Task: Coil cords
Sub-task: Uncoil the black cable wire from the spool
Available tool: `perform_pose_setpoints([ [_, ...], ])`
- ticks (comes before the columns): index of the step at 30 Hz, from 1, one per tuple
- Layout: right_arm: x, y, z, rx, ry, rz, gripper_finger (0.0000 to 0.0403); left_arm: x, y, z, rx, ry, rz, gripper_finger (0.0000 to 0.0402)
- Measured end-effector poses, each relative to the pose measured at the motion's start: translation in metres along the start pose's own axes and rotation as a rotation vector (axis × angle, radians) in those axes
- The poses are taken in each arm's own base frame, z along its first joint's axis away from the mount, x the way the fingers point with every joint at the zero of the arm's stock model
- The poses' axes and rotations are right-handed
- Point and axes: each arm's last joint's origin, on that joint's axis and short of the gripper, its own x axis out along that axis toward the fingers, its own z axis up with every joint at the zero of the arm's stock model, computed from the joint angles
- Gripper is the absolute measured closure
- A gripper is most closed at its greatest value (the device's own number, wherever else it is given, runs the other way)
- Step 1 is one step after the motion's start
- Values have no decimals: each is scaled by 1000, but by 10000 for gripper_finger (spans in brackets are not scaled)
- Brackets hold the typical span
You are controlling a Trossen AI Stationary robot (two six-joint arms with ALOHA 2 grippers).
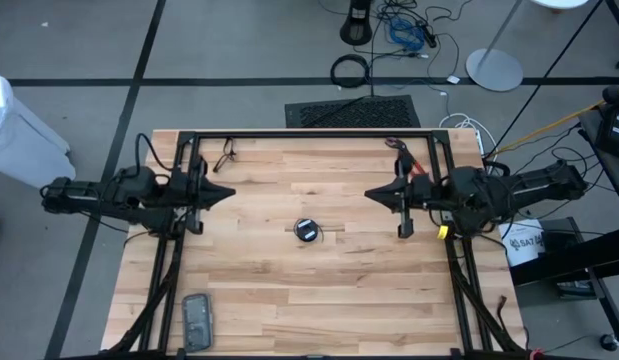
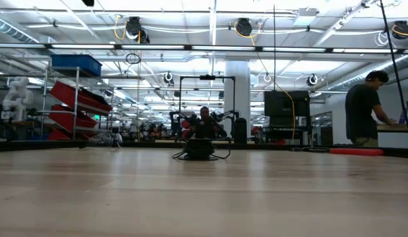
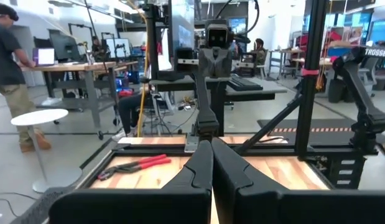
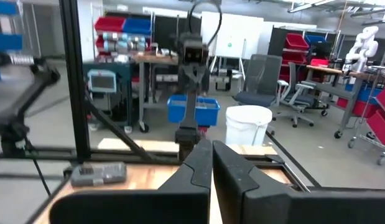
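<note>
Black cord [image 1: 307, 230] lay coiled at the centre of the table [image 1: 289, 300] — left gripper [image 1: 227, 193] and right gripper [image 1: 373, 193] hung closed, empty, at mid-left and mid-right.

Cord [image 1: 307, 230]: thin and black, wound into a small tight coil with a pale patch at its middle.
Pose: lying flat on my table; a short loose tail runs out from the coil toward my right arm's side.
Place: near the table's centre, between my two arms, well apart from both.
Low view [image 2: 200, 149]: a low dark bundle with loops spilling at its base.
</note>
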Motion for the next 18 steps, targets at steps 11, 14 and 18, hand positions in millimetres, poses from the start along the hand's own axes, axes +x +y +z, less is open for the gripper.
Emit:
perform_pose_setpoints([
  [11, 17, 5, -20, -58, 129, 10, 403, 4, 0, 0, 38, 35, -2, 401],
  [14, 24, 6, -28, -65, 170, 3, 403, 4, -1, 0, 38, 40, -3, 401],
  [18, 35, 4, -43, -38, 254, -19, 403, 4, -1, 0, 33, 41, -3, 401],
])
